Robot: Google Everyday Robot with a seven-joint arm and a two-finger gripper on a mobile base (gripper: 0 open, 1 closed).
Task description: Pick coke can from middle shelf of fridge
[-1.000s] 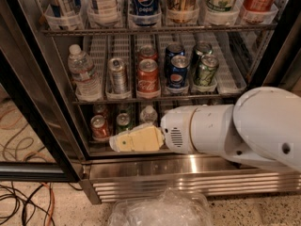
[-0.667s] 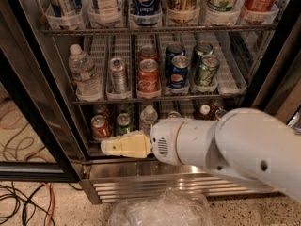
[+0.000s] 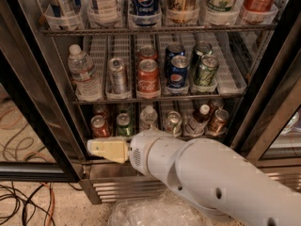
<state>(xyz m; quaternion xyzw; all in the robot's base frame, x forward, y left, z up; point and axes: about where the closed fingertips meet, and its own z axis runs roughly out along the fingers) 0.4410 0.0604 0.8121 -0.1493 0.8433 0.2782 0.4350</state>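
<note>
Coke can (image 3: pixel 147 77) stands at the front of the middle shelf (image 3: pixel 117 99), between a silver can (image 3: pixel 118 76) and a Pepsi can (image 3: pixel 178 74). A second red can (image 3: pixel 147 53) is half hidden behind it. Gripper (image 3: pixel 96 148) hovers lower left, before the bottom cans, and whether it is wide or narrow cannot be told; the arm (image 3: pixel 211 178) covers the fridge's (image 3: pixel 113 188) lower right.
</note>
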